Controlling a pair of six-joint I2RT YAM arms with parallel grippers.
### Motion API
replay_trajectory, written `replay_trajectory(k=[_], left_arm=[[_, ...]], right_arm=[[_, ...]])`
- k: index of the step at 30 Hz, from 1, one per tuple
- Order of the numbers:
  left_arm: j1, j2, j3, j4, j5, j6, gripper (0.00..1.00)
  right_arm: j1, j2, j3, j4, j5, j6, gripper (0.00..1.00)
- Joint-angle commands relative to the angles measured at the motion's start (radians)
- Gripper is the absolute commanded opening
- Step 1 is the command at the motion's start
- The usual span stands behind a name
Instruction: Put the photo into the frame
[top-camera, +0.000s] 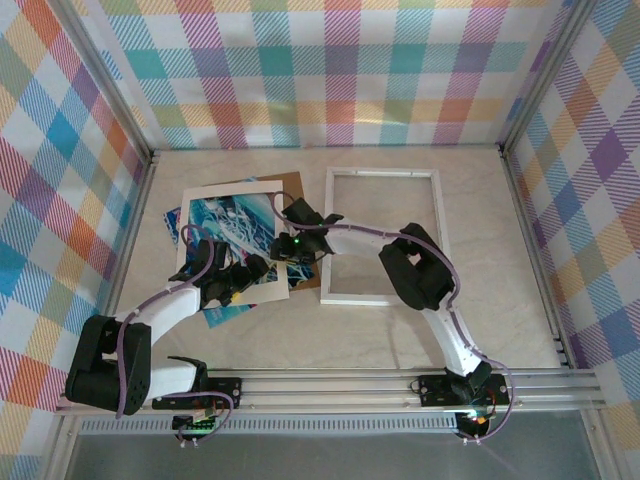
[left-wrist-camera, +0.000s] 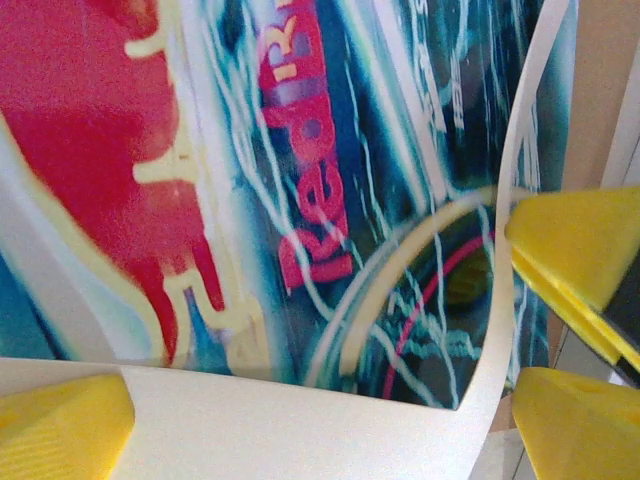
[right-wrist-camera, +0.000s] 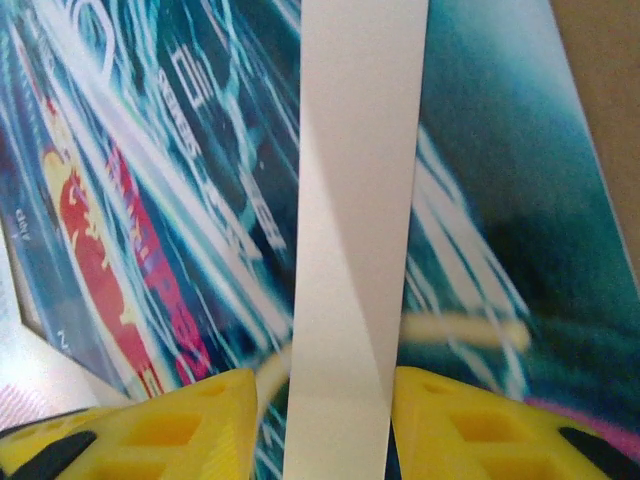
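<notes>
— Photo (top-camera: 232, 222) whereabouts first, please.

— Flat on the table (top-camera: 400, 340), at nine o'clock from the frame (top-camera: 382, 172), and not in it. A cream mat (top-camera: 230, 189) lies over the print. A brown board (top-camera: 292, 185) shows from under both at about one o'clock.

— And the jaws?

— The left gripper (left-wrist-camera: 315, 430) sits at the mat's five o'clock corner with its jaws wide apart and nothing between them. They straddle the mat's bottom strip. The right gripper (right-wrist-camera: 325, 425) is at the mat's three o'clock side. Its jaws are partly apart with the mat's strip running up between them. I cannot tell whether they pinch it or only flank it.

— How would the print handle?

— I'd judge it very light, thin and floppy, probably slick on its face. It will sag if lifted by one corner and crease if squeezed hard or dragged. Lying flat, it gives the fingers no edge to get under.

— So where to hold it?

— The mat has to come off first, I think. After that the best hold is along an edge. Blue shows past the mat at about seven o'clock and again at nine, so those are the freest margins. A light pinch on the margin, with the other gripper supporting the opposite edge, should keep it level on the way to three o'clock and into the frame.
</notes>
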Motion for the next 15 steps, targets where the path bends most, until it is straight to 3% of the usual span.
replay_trajectory(k=[1,10,15], left_arm=[[0.003,0.072,-0.052,-0.032,0.035,0.0,1.0],[0.003,0.068,-0.048,-0.038,0.033,0.0,1.0],[0.003,0.061,-0.047,-0.044,0.031,0.001,1.0]], right_arm=[[0.002,-0.082,-0.071,0.15,-0.069,0.028,0.42],[-0.018,-0.11,-0.2,0.402,-0.175,0.122,0.47],[-0.024,-0.095,-0.2,0.423,-0.183,0.132,0.4]])
